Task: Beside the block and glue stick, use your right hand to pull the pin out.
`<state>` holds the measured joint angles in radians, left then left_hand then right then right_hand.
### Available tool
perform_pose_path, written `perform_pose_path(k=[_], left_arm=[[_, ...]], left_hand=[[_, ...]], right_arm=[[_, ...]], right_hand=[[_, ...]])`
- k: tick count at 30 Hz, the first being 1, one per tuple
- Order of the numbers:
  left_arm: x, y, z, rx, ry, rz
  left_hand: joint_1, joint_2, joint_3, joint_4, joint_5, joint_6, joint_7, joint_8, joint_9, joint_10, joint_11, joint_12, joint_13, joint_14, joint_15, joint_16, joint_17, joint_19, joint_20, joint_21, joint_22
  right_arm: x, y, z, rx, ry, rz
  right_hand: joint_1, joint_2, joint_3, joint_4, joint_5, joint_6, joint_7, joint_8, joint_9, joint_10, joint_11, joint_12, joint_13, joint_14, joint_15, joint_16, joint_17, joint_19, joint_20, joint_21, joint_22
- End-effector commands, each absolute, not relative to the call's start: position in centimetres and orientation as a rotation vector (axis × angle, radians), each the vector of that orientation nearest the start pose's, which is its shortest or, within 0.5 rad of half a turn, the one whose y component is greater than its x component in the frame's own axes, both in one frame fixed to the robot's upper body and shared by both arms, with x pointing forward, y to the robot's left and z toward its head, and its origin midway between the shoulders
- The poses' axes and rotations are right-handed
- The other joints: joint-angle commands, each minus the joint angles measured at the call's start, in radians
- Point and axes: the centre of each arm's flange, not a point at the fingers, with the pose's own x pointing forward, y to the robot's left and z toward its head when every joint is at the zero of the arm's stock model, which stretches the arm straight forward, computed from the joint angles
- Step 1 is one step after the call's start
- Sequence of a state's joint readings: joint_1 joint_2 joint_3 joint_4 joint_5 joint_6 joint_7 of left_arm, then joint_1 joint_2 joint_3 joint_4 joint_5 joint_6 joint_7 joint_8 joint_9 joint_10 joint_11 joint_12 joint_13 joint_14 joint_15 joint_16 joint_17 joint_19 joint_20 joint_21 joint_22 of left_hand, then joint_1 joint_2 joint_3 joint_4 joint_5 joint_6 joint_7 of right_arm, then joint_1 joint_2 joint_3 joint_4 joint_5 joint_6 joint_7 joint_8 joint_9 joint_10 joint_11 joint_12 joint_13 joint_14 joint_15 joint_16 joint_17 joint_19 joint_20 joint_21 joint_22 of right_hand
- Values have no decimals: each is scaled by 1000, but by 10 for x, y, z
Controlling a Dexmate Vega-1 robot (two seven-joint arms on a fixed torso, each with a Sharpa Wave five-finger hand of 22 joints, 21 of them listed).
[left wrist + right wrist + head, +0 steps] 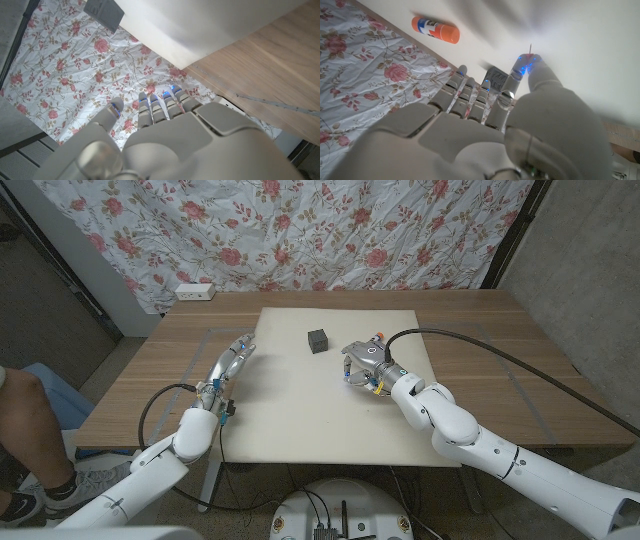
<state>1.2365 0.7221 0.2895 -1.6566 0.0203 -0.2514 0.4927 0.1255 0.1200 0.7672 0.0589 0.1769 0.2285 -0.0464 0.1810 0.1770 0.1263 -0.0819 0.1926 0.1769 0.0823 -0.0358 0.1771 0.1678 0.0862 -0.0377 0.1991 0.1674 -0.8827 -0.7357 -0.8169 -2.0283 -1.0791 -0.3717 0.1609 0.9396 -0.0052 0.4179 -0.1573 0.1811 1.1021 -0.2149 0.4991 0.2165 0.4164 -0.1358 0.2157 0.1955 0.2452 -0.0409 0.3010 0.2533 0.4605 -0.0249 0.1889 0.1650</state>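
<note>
Floral cloth [330,230] hung behind the wooden surface [480,340], where a white mat [300,410] lay. On the mat the right robot hand [362,366] reached down with thumb and index fingertips together, the thumb tip just beside a thin pin [530,48]; whether it pinched the pin I could not tell. A dark block [318,340] sat near, and the glue stick [435,30] lay farther off. At the mat's left edge, the left robot hand [228,366] stood open, holding nothing.

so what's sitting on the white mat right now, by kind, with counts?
Small dark cube block: 1
Orange-capped white glue stick: 1
Thin red-tipped pin, standing by the right hand's fingers: 1
Total: 3, all on the white mat.
</note>
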Motion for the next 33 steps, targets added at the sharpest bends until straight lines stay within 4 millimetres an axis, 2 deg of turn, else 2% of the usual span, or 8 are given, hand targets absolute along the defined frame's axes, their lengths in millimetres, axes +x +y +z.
perform_pose_path(k=[1,8,17,25,31,33], left_arm=[[568,319,-101,444,-711,159],[572,321,-99,423,-710,179],[581,324,-97,402,-731,191],[591,323,-95,398,-743,189],[595,322,-91,400,-756,186],[596,322,-90,402,-758,186]], left_hand=[[-10,61,4,-4,-1,-5,-1,-1,1,-1,3,-3,-1,2,-24,0,0,11,-49,-4,2],[-9,61,4,-6,-1,-5,0,0,1,0,3,-3,-1,3,-22,0,0,11,-48,-4,2],[-10,63,5,-5,-1,6,5,4,1,11,4,1,-1,6,-17,1,1,14,-47,-4,2],[-10,64,7,-4,0,10,7,5,1,15,4,2,-1,9,-16,2,1,16,-45,-4,2],[-9,65,9,-5,0,13,8,6,1,17,4,3,-1,12,-15,3,1,16,-45,-5,2],[-9,65,9,-5,0,15,9,6,1,18,4,3,-1,12,-15,3,0,16,-45,-5,2]], right_arm=[[533,-102,-55,-1845,-693,13],[537,-99,-54,-1864,-690,24],[543,-96,-53,-1885,-685,16],[543,-95,-53,-1901,-675,23],[542,-95,-54,-1908,-661,35],[541,-95,-54,-1908,-655,41]], right_hand=[[13,-1,-5,-2,6,12,-6,6,5,6,4,-3,3,5,-75,7,4,10,2,2,2],[14,-8,-9,-5,6,3,-7,2,4,5,12,-5,3,8,-68,9,4,8,5,1,2],[9,-30,-21,-5,7,-47,-8,-19,5,-2,16,-10,4,5,-61,7,5,6,9,-1,2],[-2,-50,-28,-2,14,-93,-6,-34,10,-24,34,-18,5,-1,-51,-2,3,0,11,-3,2],[-16,-68,-35,1,21,-141,-6,-51,12,-53,48,-26,6,-15,-39,-13,2,-10,17,-4,3],[-27,-79,-41,4,26,-179,-4,-67,11,-67,54,-27,7,-23,-32,-18,4,-17,19,-5,3]])
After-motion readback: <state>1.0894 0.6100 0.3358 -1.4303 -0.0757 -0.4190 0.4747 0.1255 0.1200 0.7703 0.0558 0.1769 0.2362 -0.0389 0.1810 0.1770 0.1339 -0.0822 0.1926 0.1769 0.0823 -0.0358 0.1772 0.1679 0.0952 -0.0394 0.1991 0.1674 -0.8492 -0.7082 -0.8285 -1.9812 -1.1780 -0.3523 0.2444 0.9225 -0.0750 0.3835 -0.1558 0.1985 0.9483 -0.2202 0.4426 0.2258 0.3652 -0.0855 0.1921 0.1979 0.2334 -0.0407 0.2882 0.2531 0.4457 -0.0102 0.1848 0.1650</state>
